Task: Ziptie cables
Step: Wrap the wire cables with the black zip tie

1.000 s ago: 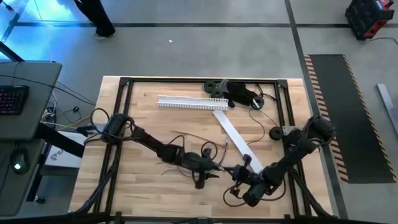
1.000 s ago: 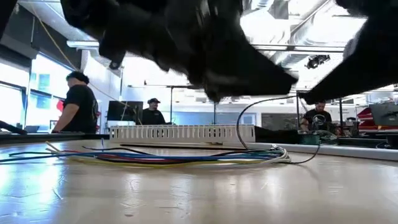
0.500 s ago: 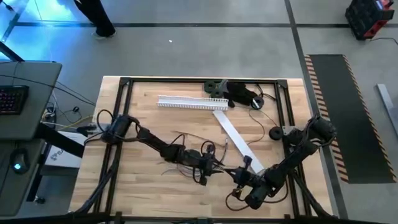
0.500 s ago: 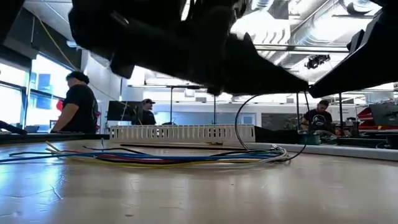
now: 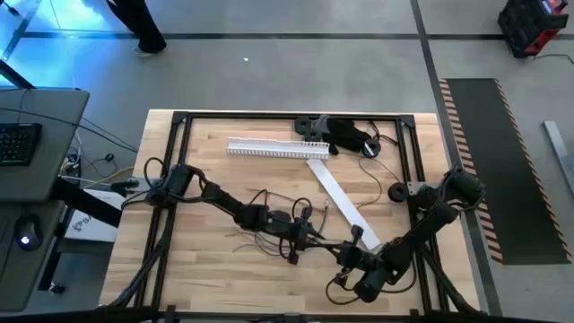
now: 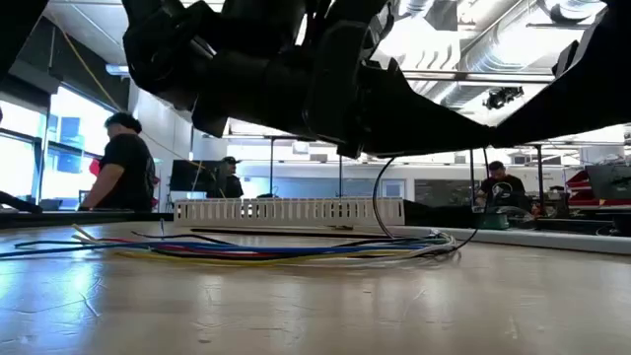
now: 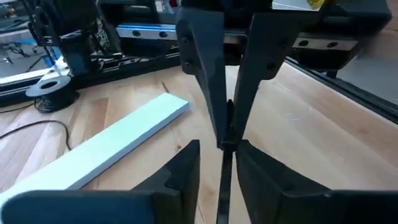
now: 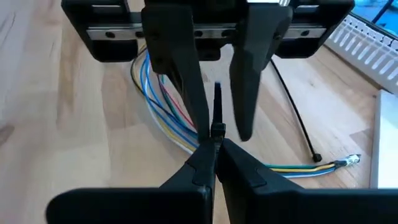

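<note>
Near the middle of the wooden table (image 5: 206, 260), a loose bunch of thin cables (image 5: 269, 220), splayed toward the left and gathered toward the right; blue, red and yellow strands in the low view (image 6: 266, 248). Just above their gathered end, the left gripper (image 5: 303, 240), fingers parted around a thin dark strip (image 7: 224, 180) that runs down between them, possibly a zip tie. Facing it tip to tip, the right gripper (image 5: 343, 257), pinching a thin dark strip (image 8: 216, 109); coloured wires (image 8: 163, 106) on the wood beyond its fingers. Tips of the two grippers touching or nearly so. Farther back, a white slotted strip (image 5: 276, 149) lying across the table, a flat white strip (image 5: 336, 202) angled from it toward the right arm, and a bulky black gadget (image 5: 345, 135) at the far edge.
</note>
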{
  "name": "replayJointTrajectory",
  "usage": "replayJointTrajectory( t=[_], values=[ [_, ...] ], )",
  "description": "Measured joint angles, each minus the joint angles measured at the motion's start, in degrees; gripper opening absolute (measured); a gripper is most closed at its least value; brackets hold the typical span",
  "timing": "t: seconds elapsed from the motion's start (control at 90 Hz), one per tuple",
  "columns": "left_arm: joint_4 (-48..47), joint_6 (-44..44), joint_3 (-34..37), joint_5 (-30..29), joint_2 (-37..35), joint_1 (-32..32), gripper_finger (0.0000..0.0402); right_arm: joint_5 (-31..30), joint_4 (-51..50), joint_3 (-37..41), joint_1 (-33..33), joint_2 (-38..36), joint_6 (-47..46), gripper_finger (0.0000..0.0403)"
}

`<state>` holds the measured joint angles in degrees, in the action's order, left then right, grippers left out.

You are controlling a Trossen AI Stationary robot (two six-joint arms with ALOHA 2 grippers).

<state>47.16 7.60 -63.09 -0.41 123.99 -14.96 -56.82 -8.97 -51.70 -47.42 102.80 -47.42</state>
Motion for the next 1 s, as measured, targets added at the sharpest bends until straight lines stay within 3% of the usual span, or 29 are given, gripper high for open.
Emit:
replayJointTrajectory(
  t=[0.456, 0.811, 1.0],
  values=[
    [0.39, 0.15, 0.00, 1.06, -0.01, -0.23, 0.0004, 0.84, 0.07, 0.00, -0.52, 0.00, -0.79, 0.0000],
    [0.79, 1.02, 0.02, -0.47, -0.01, -0.76, 0.0000, 1.94, -8.30, 0.04, -7.37, 0.09, -21.16, 0.0001],
    [0.10, -0.33, 0.02, 1.49, -0.01, -0.01, 0.0000, 1.71, -8.71, 0.02, -7.29, -0.11, -22.77, 0.0001]
  ],
)
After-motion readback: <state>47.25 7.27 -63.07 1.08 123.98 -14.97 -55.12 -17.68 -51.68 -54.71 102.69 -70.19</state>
